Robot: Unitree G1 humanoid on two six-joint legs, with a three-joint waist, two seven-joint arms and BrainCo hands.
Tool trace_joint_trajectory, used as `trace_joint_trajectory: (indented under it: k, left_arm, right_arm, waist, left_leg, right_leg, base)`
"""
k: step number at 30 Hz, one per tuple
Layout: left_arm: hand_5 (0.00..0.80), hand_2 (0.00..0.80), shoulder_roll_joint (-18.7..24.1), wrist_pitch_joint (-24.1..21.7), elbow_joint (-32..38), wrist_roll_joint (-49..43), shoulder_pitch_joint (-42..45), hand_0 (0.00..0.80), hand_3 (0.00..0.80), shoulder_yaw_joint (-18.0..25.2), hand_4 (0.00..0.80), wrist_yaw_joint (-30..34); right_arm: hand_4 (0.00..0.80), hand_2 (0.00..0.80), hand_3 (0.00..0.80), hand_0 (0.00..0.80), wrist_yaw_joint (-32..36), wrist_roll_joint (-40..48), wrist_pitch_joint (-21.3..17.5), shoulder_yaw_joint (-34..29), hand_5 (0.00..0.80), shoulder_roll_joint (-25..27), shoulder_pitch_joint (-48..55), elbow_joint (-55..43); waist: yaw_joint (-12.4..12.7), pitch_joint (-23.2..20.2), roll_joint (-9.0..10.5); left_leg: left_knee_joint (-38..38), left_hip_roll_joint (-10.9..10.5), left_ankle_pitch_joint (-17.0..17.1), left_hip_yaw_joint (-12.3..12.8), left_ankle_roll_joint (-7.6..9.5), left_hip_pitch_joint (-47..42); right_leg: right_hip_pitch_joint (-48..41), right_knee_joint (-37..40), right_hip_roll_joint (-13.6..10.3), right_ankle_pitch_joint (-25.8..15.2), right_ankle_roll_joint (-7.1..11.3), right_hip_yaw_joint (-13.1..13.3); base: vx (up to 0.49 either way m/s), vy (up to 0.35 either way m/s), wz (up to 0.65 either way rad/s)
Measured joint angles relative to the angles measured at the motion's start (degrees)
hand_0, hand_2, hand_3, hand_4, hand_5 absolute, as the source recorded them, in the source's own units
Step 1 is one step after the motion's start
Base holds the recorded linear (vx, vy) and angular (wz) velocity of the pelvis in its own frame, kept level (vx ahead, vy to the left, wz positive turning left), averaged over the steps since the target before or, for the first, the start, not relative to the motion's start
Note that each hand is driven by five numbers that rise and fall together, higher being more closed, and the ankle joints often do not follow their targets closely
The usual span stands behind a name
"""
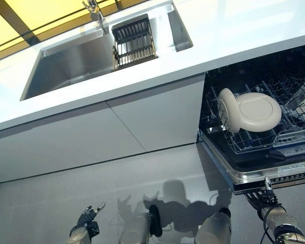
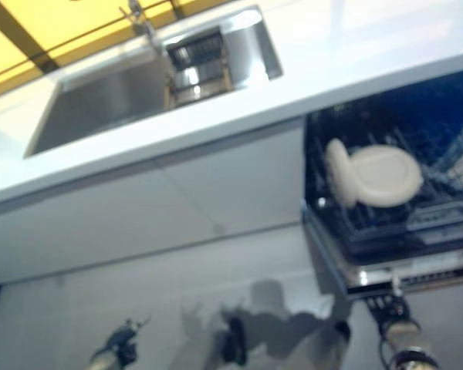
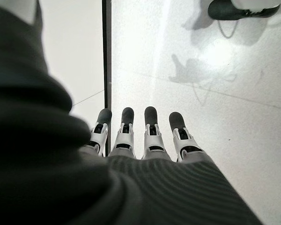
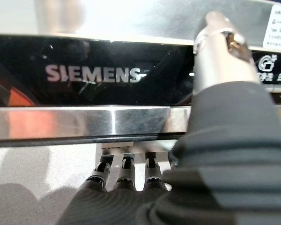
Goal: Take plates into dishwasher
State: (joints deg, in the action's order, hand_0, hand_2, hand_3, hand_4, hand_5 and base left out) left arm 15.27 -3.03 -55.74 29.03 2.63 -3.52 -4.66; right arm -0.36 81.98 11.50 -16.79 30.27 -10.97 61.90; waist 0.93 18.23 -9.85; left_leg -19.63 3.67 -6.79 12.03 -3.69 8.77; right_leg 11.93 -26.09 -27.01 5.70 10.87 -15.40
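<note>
The left hand (image 3: 145, 136) is held low over the floor (image 3: 234, 117), fingers straight and empty. The right hand (image 4: 131, 180) is hooked under the open dishwasher door's (image 1: 274, 178) edge, thumb on top. Two plates (image 1: 249, 112) are stood in the rack (image 1: 295, 91). Farther off, a sink (image 1: 71, 66) is seen.

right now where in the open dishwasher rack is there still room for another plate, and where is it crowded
In the lower rack, the wire slots behind and right of the two plates look bare. The front left corner is crowded: the plates lean together there. The right hand is under the door edge, thumb on top; the left hand hangs open over the floor.
</note>
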Motion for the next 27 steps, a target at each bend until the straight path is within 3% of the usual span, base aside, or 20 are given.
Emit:
trace_joint_trajectory:
  k: [4,10,12,17,23,27]
  left_arm:
    - [0.000,0.000,-0.8,0.9,0.3,0.0,1.3,0.000,0.000,0.1,0.000,0.0]
    - [0.000,0.000,-0.8,2.7,0.4,-0.1,3.0,0.000,0.000,0.2,0.000,0.2]
    - [0.000,0.000,-0.8,2.7,0.5,-0.2,3.4,0.000,0.000,0.3,0.000,0.2]
    - [0.000,0.000,-0.5,2.9,0.9,-0.7,4.3,0.000,0.000,0.4,0.000,0.2]
    - [0.000,0.000,2.0,2.9,0.8,-2.3,5.6,0.000,0.000,1.6,0.000,0.7]
    - [0.000,0.000,3.5,2.7,0.7,-3.6,5.5,0.000,0.000,1.6,0.000,1.2]
  right_arm:
    - [0.000,0.000,0.000,0.000,0.1,1.0,-0.2,2.9,0.000,1.2,0.0,-0.2]
    - [0.000,0.000,0.000,0.000,0.0,2.8,-0.1,6.8,0.000,1.7,0.0,-0.3]
    - [0.000,0.000,0.000,0.000,0.0,3.2,-0.1,8.1,0.000,1.8,0.0,-0.3]
    - [0.000,0.000,0.000,0.000,0.1,3.3,0.0,8.5,0.000,2.1,0.0,-1.1]
    - [0.000,0.000,0.000,0.000,2.1,5.4,-0.8,8.5,0.000,2.4,-1.4,-5.6]
    - [0.000,0.000,0.000,0.000,3.8,6.4,-2.7,8.4,0.000,3.2,-7.0,-5.6]
  waist:
    - [0.0,-0.1,-1.11]
    - [0.3,0.1,-0.72]
    - [1.9,0.1,-0.48]
    - [3.6,-0.2,0.90]
    - [5.5,-1.3,3.49]
    - [6.5,-1.6,3.89]
  left_leg:
    - [1.0,0.2,0.5,-1.4,0.06,-0.4]
    - [4.6,1.0,3.1,-2.8,0.04,-2.6]
    - [6.2,1.6,3.6,-3.0,-0.16,-3.9]
    - [7.4,2.3,4.4,-3.6,0.06,-5.4]
    - [8.2,2.6,5.3,-4.4,-0.29,-6.3]
    - [8.2,2.8,5.6,-4.4,-0.71,-6.4]
  right_leg:
    - [-1.1,0.1,0.2,-0.1,-0.11,-1.6]
    - [-3.6,0.9,1.3,-0.1,-1.10,-4.4]
    - [-4.7,2.3,2.4,-0.5,-1.73,-4.9]
    - [-7.8,3.6,2.9,-0.8,-1.98,-7.4]
    - [-9.9,5.6,3.8,-1.1,-1.72,-7.9]
    - [-10.9,7.0,4.7,-1.9,-1.69,-7.9]
  base:
    - [0.007,-0.016,0.09]
    - [0.032,-0.055,0.09]
    - [0.040,-0.051,-0.07]
    - [0.058,-0.062,0.12]
    - [0.061,-0.063,0.09]
    - [0.015,-0.031,0.04]
